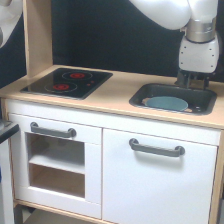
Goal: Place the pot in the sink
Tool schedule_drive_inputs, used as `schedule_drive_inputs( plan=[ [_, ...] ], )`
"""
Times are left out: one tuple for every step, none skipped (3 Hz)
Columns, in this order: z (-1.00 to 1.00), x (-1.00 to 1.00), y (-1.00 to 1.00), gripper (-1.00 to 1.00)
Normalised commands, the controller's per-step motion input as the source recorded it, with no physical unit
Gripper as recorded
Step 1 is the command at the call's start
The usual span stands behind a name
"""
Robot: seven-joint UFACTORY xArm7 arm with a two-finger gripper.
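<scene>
The pot (166, 103) sits inside the sink (145, 94), and only its round light blue-teal top shows above the front rim. The sink is a dark grey basin set in the wooden counter on the exterior view's right. My gripper (193, 83) hangs from the white arm over the sink's back right part, above and behind the pot and apart from it. Its dark fingers (183, 80) stand spread and hold nothing.
A flat black stovetop (67, 82) with two red rings lies on the counter at the exterior view's left. A wooden side panel (38, 35) rises behind it. Below are white cabinet doors with grey handles (156, 148).
</scene>
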Motion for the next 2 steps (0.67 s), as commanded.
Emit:
schedule_drive_inputs(
  plan=[
    [-1.0,1.0,0.71,0.62],
    [-1.0,1.0,0.49,0.8]
  ],
)
